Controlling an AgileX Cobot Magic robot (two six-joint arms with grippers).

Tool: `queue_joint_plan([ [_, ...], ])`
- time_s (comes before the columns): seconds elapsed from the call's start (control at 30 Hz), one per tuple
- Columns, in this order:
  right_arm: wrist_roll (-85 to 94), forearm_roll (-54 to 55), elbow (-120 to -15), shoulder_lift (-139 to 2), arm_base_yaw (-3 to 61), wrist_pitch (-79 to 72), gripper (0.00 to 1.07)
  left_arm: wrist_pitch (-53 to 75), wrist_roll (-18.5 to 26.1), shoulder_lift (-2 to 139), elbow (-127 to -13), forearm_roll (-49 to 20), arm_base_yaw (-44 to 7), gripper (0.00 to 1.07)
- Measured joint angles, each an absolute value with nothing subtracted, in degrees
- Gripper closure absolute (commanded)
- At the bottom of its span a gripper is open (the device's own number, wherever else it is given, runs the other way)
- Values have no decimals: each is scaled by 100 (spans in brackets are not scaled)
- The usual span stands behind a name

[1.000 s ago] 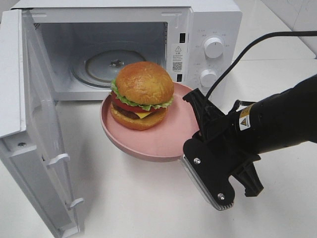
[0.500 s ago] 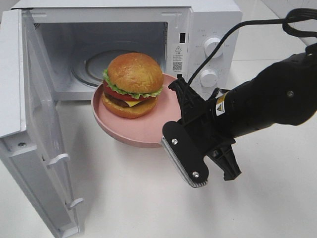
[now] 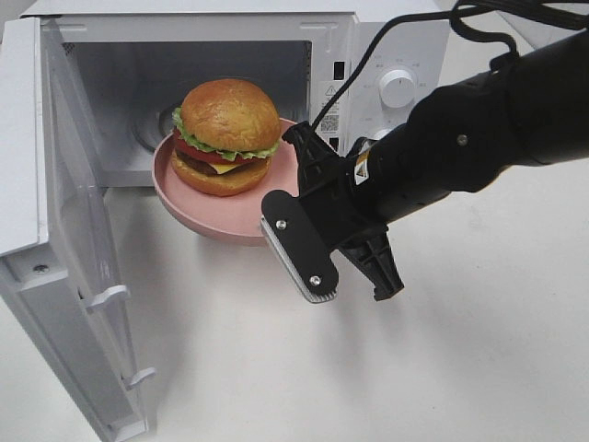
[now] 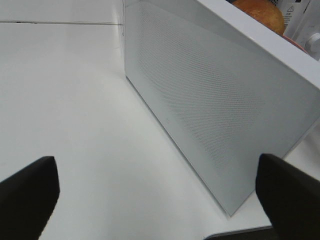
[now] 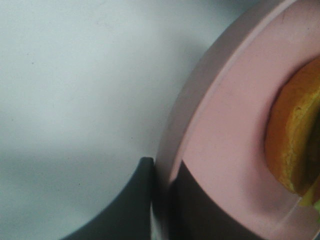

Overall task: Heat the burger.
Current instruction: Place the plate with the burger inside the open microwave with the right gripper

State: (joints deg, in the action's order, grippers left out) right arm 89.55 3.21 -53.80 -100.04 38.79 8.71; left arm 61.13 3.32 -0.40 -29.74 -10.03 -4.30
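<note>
Exterior high, burger: upright on the pink plate, lifted off the worktop at the mouth of the microwave, its far edge just over the sill.
Exterior high, right fingers: closed on the plate rim, on the side away from the microwave cavity, one above and one beneath.
Exterior high, door: swung wide open beside the cavity; I judge it clear of the plate's way in.
Left wrist, left fingers: spread wide with nothing between them, above the worktop on the outer side of the microwave door.
Left wrist, burger: only a sliver of bun shows past the door's edge.
Right wrist, right fingers: pinching the plate at its rim; the bun is near but not touching them.
Step in hand: as I read it, carrying the plate into the microwave.
Doing it well: I would hold the plate level, since the load hangs beyond a rim pinch. I would go straight in with the base clear of the sill and the bun under the cavity roof. I would set it down centrally before letting go.
</note>
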Motion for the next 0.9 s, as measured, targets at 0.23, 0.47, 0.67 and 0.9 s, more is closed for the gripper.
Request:
queue_joint_plan([
  [0.23, 8382, -92, -5970, -10428, 3879, 1049, 107, 6113, 332, -40, -2962, -1003, -430, 6],
  [0.47, 8354, -235, -6303, -10651, 3879, 1043, 107, 6113, 332, -40, -2962, -1003, -430, 6],
  [0.67, 8325, -281, -6532, -10817, 3879, 1112, 107, 6113, 332, -40, -2962, -1003, -430, 6],
  [0.9, 8274, -493, -6990, -11058, 3879, 1404, 107, 6113, 332, -40, -2962, -1003, -430, 6],
])
